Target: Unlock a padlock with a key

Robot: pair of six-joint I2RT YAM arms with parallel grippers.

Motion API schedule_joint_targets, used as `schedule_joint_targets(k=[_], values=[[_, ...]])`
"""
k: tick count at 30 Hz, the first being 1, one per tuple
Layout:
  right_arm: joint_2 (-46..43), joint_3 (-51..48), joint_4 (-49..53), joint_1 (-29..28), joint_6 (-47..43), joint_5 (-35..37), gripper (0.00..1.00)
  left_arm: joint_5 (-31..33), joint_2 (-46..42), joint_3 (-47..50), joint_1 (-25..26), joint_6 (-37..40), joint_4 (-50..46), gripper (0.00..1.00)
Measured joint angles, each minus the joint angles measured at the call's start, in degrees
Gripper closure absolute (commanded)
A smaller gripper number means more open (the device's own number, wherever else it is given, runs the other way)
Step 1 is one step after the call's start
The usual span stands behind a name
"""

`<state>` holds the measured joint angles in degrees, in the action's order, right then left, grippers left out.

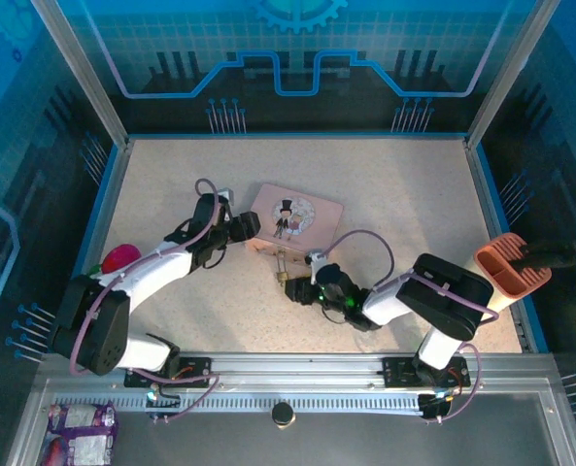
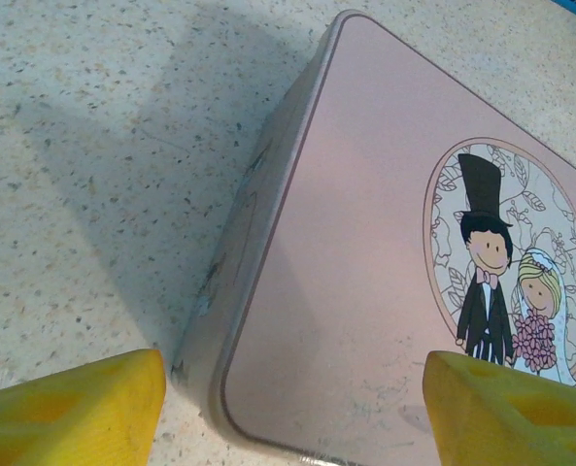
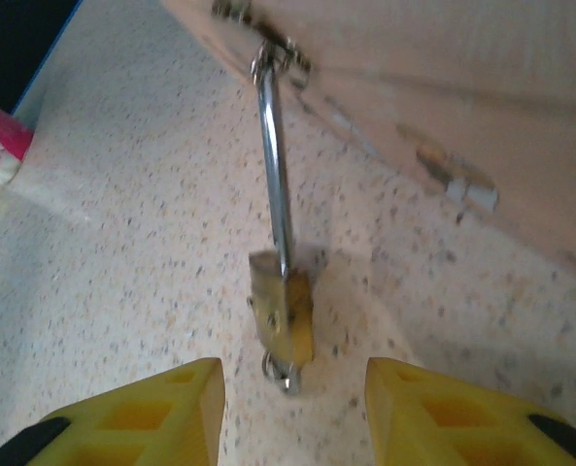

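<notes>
2 jaw pairs apart: left jaws moving above pink tin (image 2: 365,291) corner, not bracing it; padlock (image 3: 286,311) lies just ahead of right jaws, centred between them, shackle (image 3: 276,165) hooked to tin.

Your top camera: above and behind arm bases (image 1: 186,369), looking down, far, whole counter (image 1: 414,194) in frame. Left wrist camera: close over pink tin (image 2: 365,291) lid. Right wrist camera: low, close, facing padlock (image 3: 286,311) at tin's side. All three share tin.
</notes>
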<state>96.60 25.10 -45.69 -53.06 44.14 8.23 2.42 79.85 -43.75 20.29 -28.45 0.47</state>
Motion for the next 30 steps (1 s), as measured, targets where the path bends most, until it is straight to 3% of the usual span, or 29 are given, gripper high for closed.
schedule_joint_targets(k=[6, 17, 30], values=[[-0.5, 7.0, 9.4, 1.5, 0.3, -1.6, 0.59, -0.8, 3.1, -1.9, 0.0, 1.6, 0.2, 0.29], [2.4, 9.9, 11.4, 5.0, 0.9, -7.9, 0.67, -2.1, 7.3, -4.9, 0.0, 2.1, 0.7, 0.29], [3.8, 11.4, 11.3, 5.1, 0.5, -10.1, 0.89, -1.4, 11.4, -6.8, 0.0, 1.7, -0.4, 0.30]])
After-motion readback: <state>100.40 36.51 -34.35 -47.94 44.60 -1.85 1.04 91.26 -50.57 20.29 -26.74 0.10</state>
